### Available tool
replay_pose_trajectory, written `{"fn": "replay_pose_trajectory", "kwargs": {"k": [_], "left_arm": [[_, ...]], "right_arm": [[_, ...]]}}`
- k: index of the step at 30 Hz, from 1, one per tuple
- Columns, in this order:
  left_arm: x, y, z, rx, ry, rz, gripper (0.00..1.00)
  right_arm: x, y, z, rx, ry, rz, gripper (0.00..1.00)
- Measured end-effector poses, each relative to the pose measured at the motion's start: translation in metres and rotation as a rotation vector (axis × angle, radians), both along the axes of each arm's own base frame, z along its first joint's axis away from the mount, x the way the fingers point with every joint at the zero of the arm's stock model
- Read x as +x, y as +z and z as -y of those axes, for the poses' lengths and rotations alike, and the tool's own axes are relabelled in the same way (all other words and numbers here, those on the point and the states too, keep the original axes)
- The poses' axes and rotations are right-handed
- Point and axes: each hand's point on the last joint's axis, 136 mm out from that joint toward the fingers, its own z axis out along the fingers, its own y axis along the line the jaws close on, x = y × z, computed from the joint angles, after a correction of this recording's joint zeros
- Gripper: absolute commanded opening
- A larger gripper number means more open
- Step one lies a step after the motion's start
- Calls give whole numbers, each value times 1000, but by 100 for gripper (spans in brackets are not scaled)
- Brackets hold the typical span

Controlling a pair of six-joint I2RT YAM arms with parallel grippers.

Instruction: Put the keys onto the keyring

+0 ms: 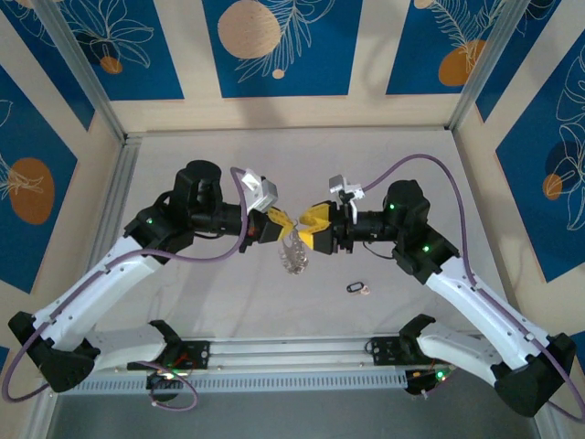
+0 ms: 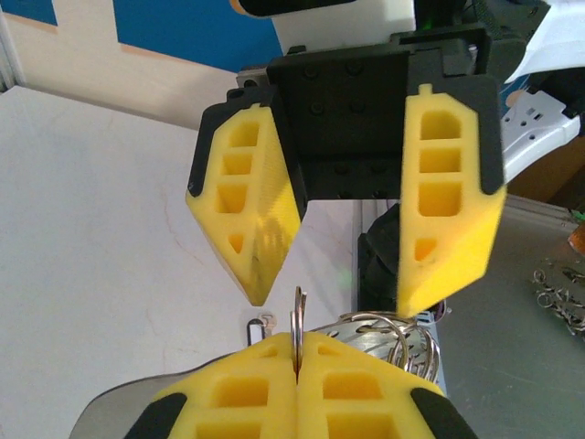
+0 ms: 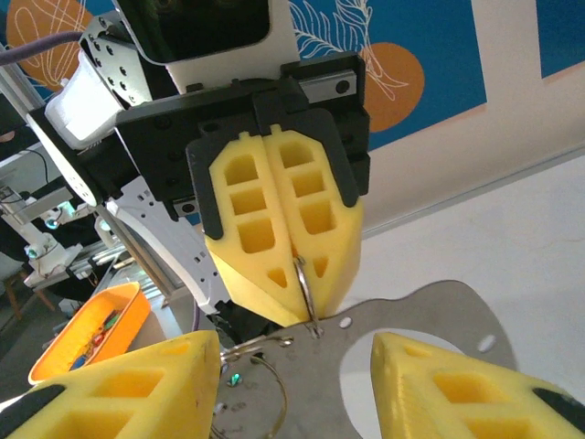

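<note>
One pale grey tabletop (image 1: 183,302), walled on three sides by blue-and-cream panels (image 1: 274,46), has open surface all around the middle. Two white-and-black arms, the left arm (image 1: 110,274) and the right arm (image 1: 475,302), meet tip to tip above its centre. The left gripper (image 1: 277,220), yellow-fingered, is closed tight on a small metal ring through the edge of the one keyring (image 1: 294,252), a large thin grey metal plate fringed with tiny silvery pieces, which hangs below it. The right gripper (image 1: 315,230) faces it just beside, fingers spread apart, gripping nothing. The one set of keys (image 1: 355,287), a tiny dark oval loop with a whitish tag, lies on the table apart from the plate, nearer the right arm, uncovered.
</note>
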Motion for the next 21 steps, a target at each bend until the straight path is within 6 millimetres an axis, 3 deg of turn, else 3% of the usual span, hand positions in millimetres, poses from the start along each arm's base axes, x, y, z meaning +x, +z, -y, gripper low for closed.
{"fn": "replay_pose_trajectory", "kwargs": {"k": [4, 16, 21], "left_arm": [[-3, -1, 0, 5, -12, -5, 0], [-3, -2, -1, 6, -15, -9, 0], [-3, -2, -1, 8, -13, -10, 0]], "right_arm": [[4, 0, 0, 3, -12, -11, 33], [6, -7, -11, -2, 24, -26, 25], [2, -5, -13, 1, 44, -8, 6]]}}
